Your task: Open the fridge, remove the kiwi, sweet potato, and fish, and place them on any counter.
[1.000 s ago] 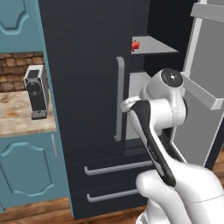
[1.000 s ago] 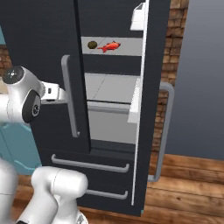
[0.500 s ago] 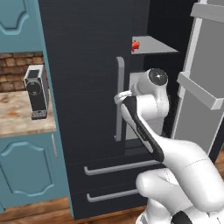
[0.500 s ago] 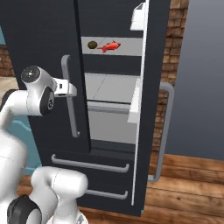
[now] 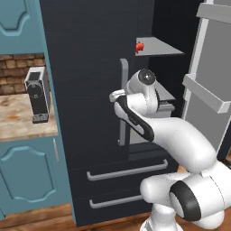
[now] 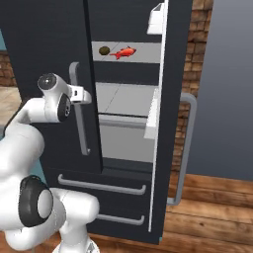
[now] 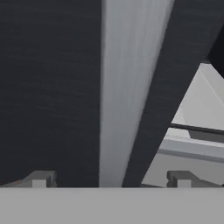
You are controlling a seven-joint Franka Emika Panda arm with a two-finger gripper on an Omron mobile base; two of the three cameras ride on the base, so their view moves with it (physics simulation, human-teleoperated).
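Observation:
The black fridge (image 5: 90,67) has its left door shut and its right door (image 6: 165,123) swung open. On an upper grey shelf lie the olive-brown kiwi (image 6: 104,50) and the red fish (image 6: 123,52); the fish (image 5: 140,46) also peeks past the door edge. The sweet potato is out of view. My gripper (image 6: 89,97) is open at the left door's grey bar handle (image 6: 79,113). In the hand view the handle (image 7: 131,87) runs up between the spread fingertips (image 7: 41,178) of the gripper (image 7: 109,179). The beige counter (image 5: 16,119) lies left of the fridge.
A grey coffee machine (image 5: 37,94) stands on the counter by the fridge's left side. Teal cabinets (image 5: 27,176) sit below it. Two fridge drawers (image 5: 122,173) with bar handles lie under the doors. The open door's long handle (image 6: 185,148) juts out at the right.
The arm has folded and swung the hand in toward the left door's handle. The jaws stay wide. The right door, kiwi and fish have not moved.

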